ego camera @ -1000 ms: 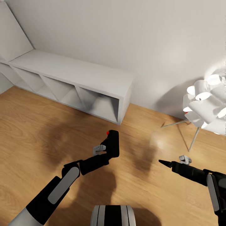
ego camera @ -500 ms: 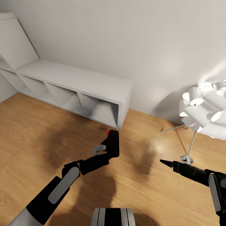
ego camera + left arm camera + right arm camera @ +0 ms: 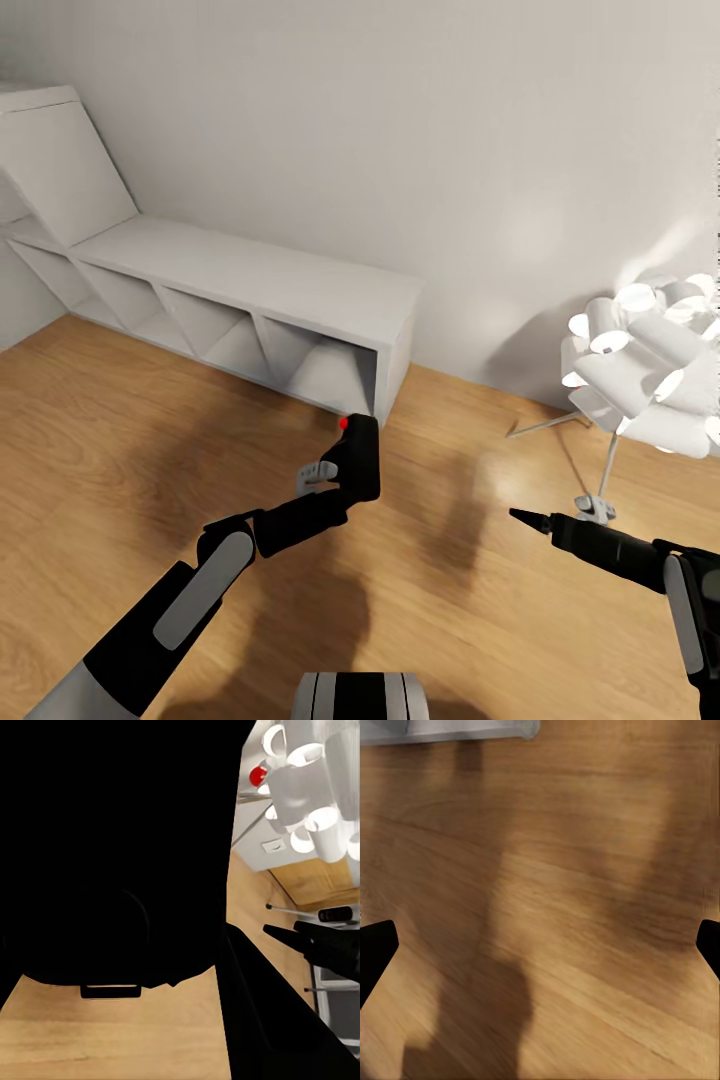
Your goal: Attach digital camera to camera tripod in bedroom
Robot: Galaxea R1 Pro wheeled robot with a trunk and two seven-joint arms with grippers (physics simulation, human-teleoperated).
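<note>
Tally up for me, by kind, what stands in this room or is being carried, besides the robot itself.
Cameras: 1, the digital camera, held in the left hand.
Lamps: 1, a white floor lamp.
Shelf units: 1, a grey cube shelf against the wall.
Total: 3.

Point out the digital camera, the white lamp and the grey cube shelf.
digital camera (image 3: 360, 460): head view, on its black body.
white lamp (image 3: 645, 385): head view, on its shade.
grey cube shelf (image 3: 260, 275): head view, on its top board.
</note>
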